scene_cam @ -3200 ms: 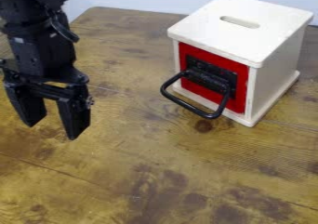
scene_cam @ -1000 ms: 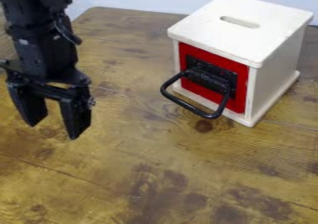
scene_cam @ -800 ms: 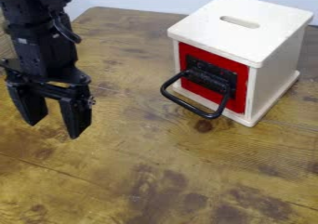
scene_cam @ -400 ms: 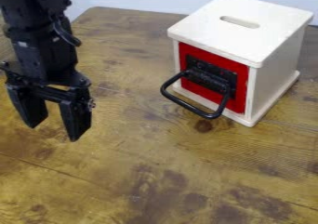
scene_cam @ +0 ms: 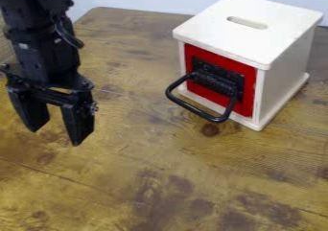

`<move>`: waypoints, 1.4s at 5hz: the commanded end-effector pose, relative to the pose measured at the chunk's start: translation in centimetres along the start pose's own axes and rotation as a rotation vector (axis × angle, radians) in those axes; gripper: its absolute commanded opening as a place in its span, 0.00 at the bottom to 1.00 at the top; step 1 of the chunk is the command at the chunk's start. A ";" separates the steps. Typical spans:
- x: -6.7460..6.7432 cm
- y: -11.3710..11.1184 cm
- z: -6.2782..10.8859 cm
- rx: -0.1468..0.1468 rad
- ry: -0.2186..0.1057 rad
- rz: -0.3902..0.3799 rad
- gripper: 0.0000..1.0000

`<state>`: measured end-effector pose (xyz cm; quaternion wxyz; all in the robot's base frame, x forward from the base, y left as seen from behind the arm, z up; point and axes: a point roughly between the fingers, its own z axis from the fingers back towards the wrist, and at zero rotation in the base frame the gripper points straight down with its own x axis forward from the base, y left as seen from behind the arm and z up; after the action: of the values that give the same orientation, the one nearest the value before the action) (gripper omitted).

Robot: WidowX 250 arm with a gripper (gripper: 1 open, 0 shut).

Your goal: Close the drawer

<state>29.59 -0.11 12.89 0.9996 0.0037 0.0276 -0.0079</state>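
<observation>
Claw point(scene_cam: 52, 117) far left of the drawer point(scene_cam: 221, 79)
Its fingers stand apart, holding nothing; black handle point(scene_cam: 198, 101) hangs toward it.

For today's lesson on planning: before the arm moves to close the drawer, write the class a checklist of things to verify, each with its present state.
1. Gripper holds nothing: ok, open and empty.
2. Drawer needs closing: cannot tell how far out the red front sits.
3. Handle free: ok, nothing touching it.
4. Table path between gripper and drawer free: ok.
5. Gripper lined up with the drawer front: not ok, far to its left.
6. Box sits flat: ok.
</observation>
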 end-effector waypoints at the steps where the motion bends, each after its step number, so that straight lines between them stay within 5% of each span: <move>1: 0.2 0.7 1.8 0.001 -0.064 0.017 1.00; 4: 0.6 0.5 2.5 0.015 -0.077 0.016 1.00; 7: 0.6 0.9 1.4 0.020 -0.040 0.025 1.00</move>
<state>29.82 0.38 13.05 0.9995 0.0105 0.0307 0.0005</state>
